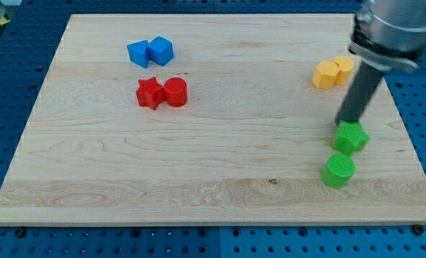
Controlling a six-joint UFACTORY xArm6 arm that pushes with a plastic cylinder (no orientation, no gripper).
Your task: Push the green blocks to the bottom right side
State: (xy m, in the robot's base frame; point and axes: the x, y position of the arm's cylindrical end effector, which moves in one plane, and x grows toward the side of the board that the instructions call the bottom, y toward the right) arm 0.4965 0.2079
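Observation:
Two green blocks sit near the board's right side, toward the view's bottom. The green star-shaped block [351, 137] is the upper one and the green cylinder [338, 171] lies just below and slightly left of it. My tip [347, 122] is moving just behind the top edge of the green star-shaped block. The dark rod rises from there to the view's top right.
Two yellow blocks [333, 72] sit together at the upper right, just left of the rod. A red star block [150, 93] and a red cylinder [176, 92] touch left of centre. Two blue blocks [150, 52] sit at the upper left. The wooden board [213, 208] lies on a blue perforated table.

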